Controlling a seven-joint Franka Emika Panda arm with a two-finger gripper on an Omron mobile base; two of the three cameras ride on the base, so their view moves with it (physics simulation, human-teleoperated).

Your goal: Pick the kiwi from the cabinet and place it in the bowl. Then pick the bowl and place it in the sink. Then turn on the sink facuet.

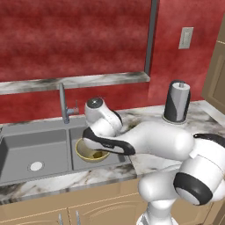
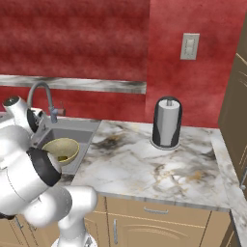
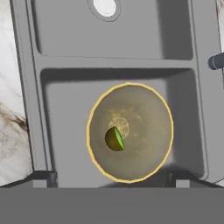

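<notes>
Round dull yellow-olive bowl (image 3: 130,132) resting in grey double-basin sink (image 3: 57,118) — directly below end effector (image 3: 113,180); small olive-green kiwi (image 3: 114,138) inside; end effector's opening cannot be told.

The sink (image 1: 26,149) is flat grey, a pale round drain in its far basin, and the faucet (image 1: 63,103) is the same dull grey metal. The bowl (image 3: 129,131) is murky yellow-olive with a brighter yellow rim; the kiwi (image 3: 114,138) in it is dark olive with a bright green streak. The worktop (image 2: 159,169) is white marble veined brown and grey. The wall (image 1: 74,39) is mottled deep red. The paper towel holder (image 2: 167,122) is black round a white roll.
</notes>
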